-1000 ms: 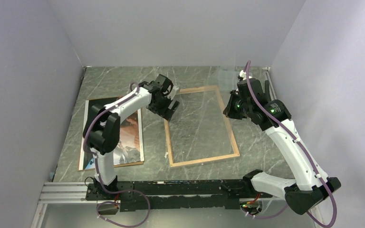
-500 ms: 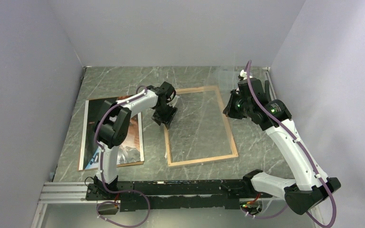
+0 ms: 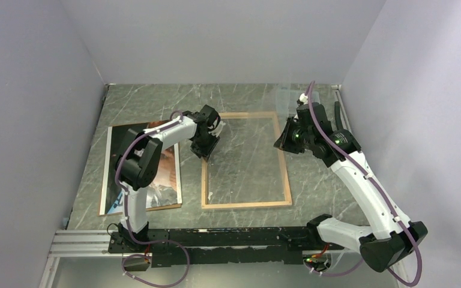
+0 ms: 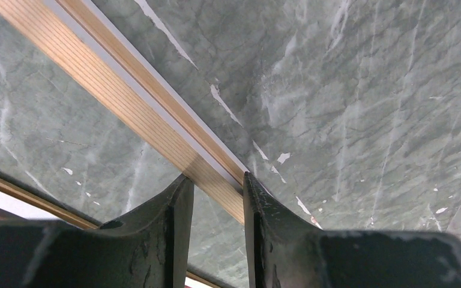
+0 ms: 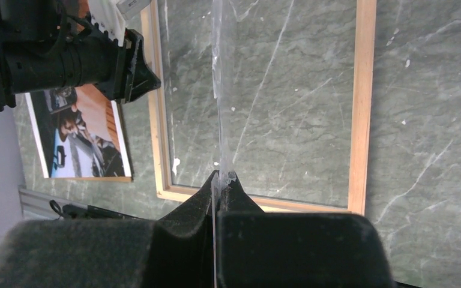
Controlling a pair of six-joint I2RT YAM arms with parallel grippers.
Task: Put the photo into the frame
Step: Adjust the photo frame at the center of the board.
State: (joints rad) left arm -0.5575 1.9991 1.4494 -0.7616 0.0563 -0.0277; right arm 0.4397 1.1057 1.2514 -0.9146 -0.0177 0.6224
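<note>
Now, my left gripper point(image 4: 213, 180): clamped on the frame point(image 3: 246, 204), its 10 o'clock rail.
My right gripper point(image 5: 222, 177): pinching the clear pane point(image 5: 218, 90) edge-on.
Task photo point(image 5: 87, 135): flat, face up, 9 o'clock of frame.
Handling: probably light, floppy, slick; I'd nip a corner.

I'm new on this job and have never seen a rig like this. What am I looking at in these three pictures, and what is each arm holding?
Two robot arms are bolted at the near edge of a marbled table. The wide picture looks down from above and behind them. The other two come from a camera on each wrist. The frame lies wood back up. The left gripper is closed on its left rail, a finger on each side. The right gripper pinches a clear sheet, seen edge-on, above the frame. The photo lies picture up at the left on a brown board, not yet in the frame.
</note>
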